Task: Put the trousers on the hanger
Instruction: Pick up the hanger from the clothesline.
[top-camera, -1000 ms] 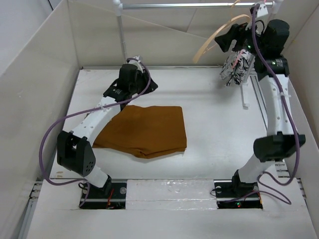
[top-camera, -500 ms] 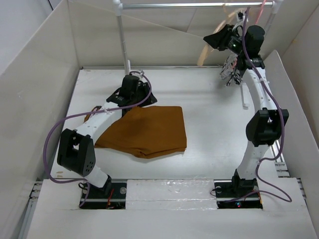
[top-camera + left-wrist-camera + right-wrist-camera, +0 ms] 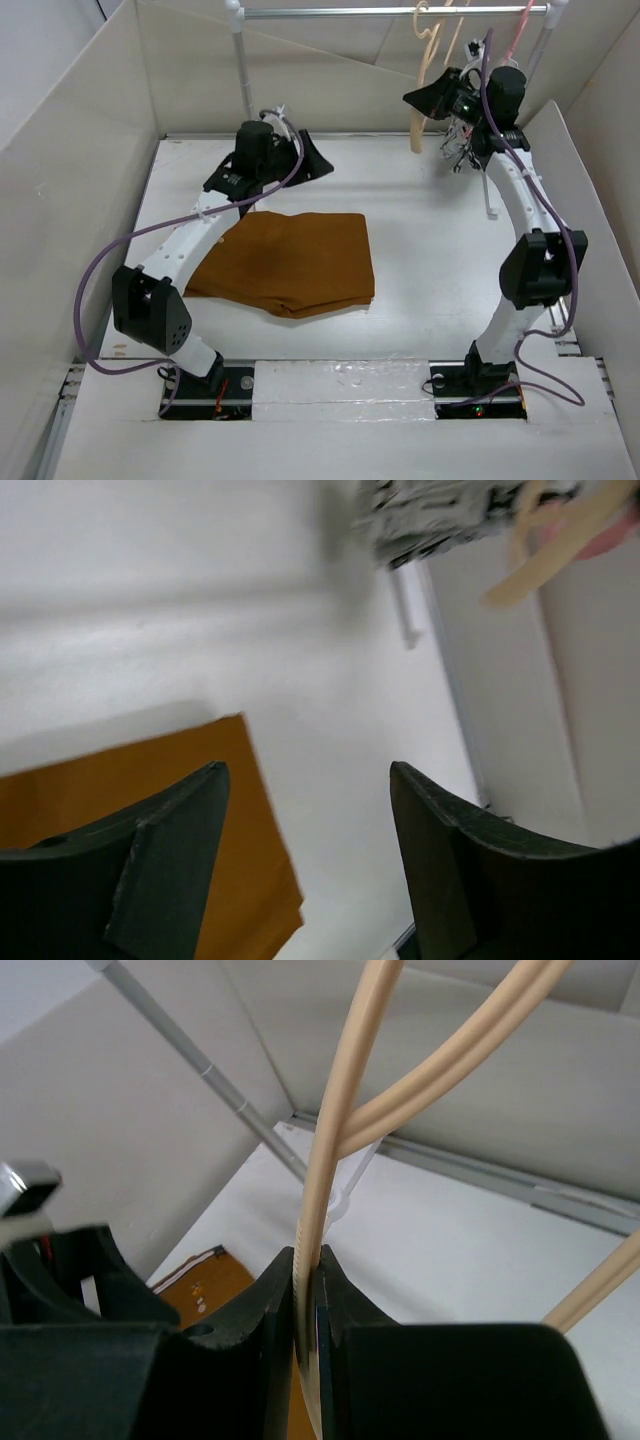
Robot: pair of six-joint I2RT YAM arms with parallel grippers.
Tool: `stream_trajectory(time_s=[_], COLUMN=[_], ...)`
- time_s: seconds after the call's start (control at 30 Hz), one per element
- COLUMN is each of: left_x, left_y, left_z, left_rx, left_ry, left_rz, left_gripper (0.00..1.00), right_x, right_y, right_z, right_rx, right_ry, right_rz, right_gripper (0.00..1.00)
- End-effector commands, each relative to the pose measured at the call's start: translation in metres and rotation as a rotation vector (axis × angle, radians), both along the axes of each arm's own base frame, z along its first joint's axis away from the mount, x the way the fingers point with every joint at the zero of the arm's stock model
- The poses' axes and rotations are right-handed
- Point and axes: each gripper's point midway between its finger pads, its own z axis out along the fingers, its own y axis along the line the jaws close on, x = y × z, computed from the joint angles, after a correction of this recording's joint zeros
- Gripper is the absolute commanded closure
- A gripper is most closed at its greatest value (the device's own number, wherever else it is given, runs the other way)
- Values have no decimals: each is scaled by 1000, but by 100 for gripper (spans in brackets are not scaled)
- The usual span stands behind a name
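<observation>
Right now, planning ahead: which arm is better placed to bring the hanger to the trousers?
Right: the right tool grips the hanger; the left tool is open, empty, near the trousers.

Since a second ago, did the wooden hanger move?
Yes. The hanger swung from a wide slant to hanging nearly straight down under the metal rail, pinched in the right gripper.

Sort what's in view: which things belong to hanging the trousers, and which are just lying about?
Job in hand:
trousers, lying flat
wooden hanger, gripped by the right tool
left tool, open, holding nothing

Just lying about:
patterned cloth
pink hanger
</observation>
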Motion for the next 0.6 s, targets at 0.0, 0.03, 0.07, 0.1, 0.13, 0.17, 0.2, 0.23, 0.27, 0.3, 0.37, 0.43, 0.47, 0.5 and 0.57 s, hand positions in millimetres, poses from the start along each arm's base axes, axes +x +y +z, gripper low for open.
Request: stream_trajectory(time_s=[0.0, 0.03, 0.07, 0.1, 0.13, 0.17, 0.2, 0.23, 0.27, 0.3, 0.37, 0.43, 0.47, 0.5, 0.57], left_x=[-8, -11, -11, -17, -15, -14, -16, -16, -15, -15, -15, -12, -11, -11, 1], left_y=[-21, -29, -34, -42, -48, -54, -60, -69, -74, -79, -95, -107, -115, -115, -118], left_z=[90, 109, 116, 124, 131, 135, 136, 137, 140, 138, 134, 125, 120, 120, 104], left_rx=[-158, -182, -191, -199, -210, -220, -228, -234, -240, -237, -235, -209, -207, -207, -158], left_ry=[-166, -198, -212, -225, -241, -253, -253, -255, -269, -271, -275, -276, -284, -285, -280], left_rz=[-89, -119, -132, -157, -167, -177, -188, -201, -204, -205, -221, -200, -202, -202, -141], left_gripper=[38, 36, 35, 34, 32, 31, 31, 30, 30, 30, 29, 29, 29, 29, 29], right_x=[-55, -59, -67, -70, -73, -77, -85, -89, -93, -103, -112, -126, -134, -134, -146], right_y=[15, 16, 16, 21, 20, 24, 28, 27, 32, 39, 43, 53, 61, 61, 72], right_z=[46, 38, 35, 15, 3, -6, -18, -29, -37, -39, -67, -86, -97, -97, -108], right_rx=[-33, -40, -59, -71, -84, -104, -116, -126, -149, -157, -176, -178, -177, -177, -175], right_ry=[-199, -185, -191, -149, -120, -116, -94, -61, -61, -55, 4, 42, 69, 69, 98], right_rz=[109, 122, 133, 145, 148, 161, 174, 172, 182, 202, 207, 233, 244, 244, 271], right_gripper=[100, 100, 100, 100, 100, 100, 100, 100, 100, 100, 100, 100, 100, 100, 100])
